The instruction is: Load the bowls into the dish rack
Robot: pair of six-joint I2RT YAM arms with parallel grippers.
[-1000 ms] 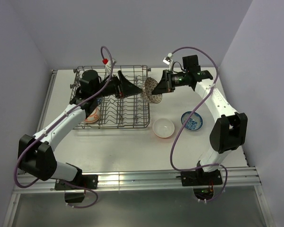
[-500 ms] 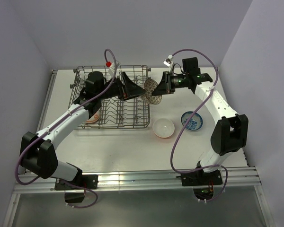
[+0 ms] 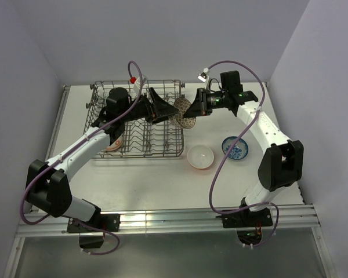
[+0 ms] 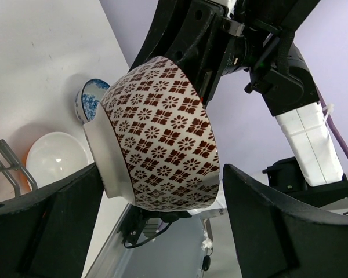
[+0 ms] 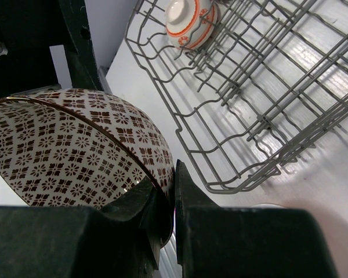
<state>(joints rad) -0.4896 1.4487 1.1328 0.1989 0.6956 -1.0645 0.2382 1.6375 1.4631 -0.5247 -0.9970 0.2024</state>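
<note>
My right gripper (image 3: 196,108) is shut on the rim of a dark brown-red patterned bowl (image 3: 184,112) and holds it in the air at the right end of the grey wire dish rack (image 3: 140,146). The right wrist view shows the pinch (image 5: 174,174) on the bowl (image 5: 75,150). My left gripper (image 3: 162,108) is open over the rack, and its jaws stand wide on either side of the bowl (image 4: 162,133) without touching it. A red-orange patterned bowl (image 3: 113,142) sits in the rack's near left part and also shows in the right wrist view (image 5: 191,20).
A white bowl with an orange outside (image 3: 200,156) and a blue-white patterned bowl (image 3: 236,147) sit on the white table right of the rack. Both show in the left wrist view, white (image 4: 52,159) and blue (image 4: 90,98). Walls stand close behind and at both sides.
My left gripper has barely moved and is still over the rack beside the held bowl. My right gripper has held the bowl almost still, and the bowl now lies between the left jaws.
</note>
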